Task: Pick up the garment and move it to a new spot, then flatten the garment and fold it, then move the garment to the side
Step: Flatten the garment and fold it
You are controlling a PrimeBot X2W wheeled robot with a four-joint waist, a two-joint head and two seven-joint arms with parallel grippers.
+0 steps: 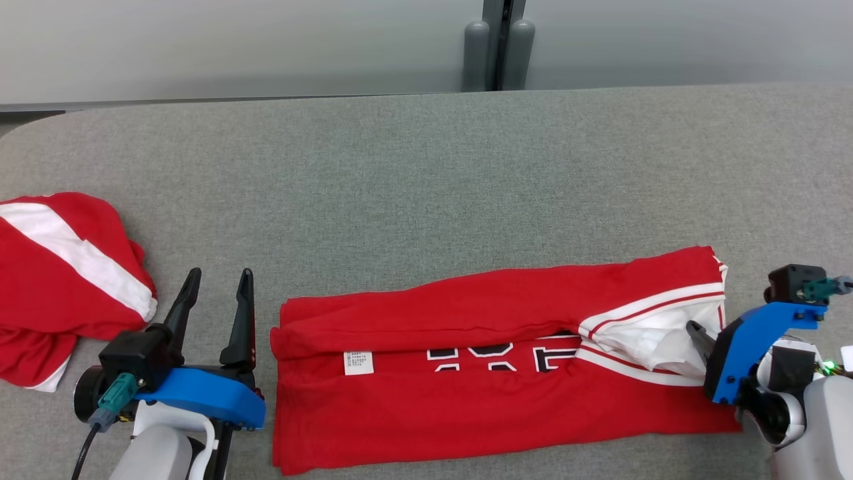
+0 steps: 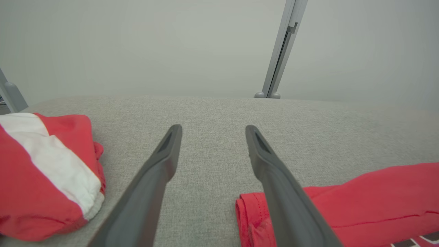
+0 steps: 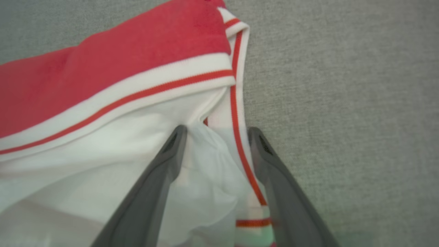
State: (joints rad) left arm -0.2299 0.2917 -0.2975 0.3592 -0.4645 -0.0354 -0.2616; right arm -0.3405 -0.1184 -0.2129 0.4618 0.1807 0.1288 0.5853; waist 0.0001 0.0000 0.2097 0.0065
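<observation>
Hovering spread and empty at lower left, the left gripper (image 1: 221, 275) sits just beside the jersey (image 1: 466, 413) at its hem end. At lower right the right gripper (image 3: 217, 130), jaws apart, straddles the white armhole trim with nothing pinched. The jersey lies lower centre on the grey table (image 1: 426, 167), folded lengthwise. The arms are at both ends, but only the right one is about to grip. A second red garment (image 1: 60, 287) sits at the left edge.
</observation>
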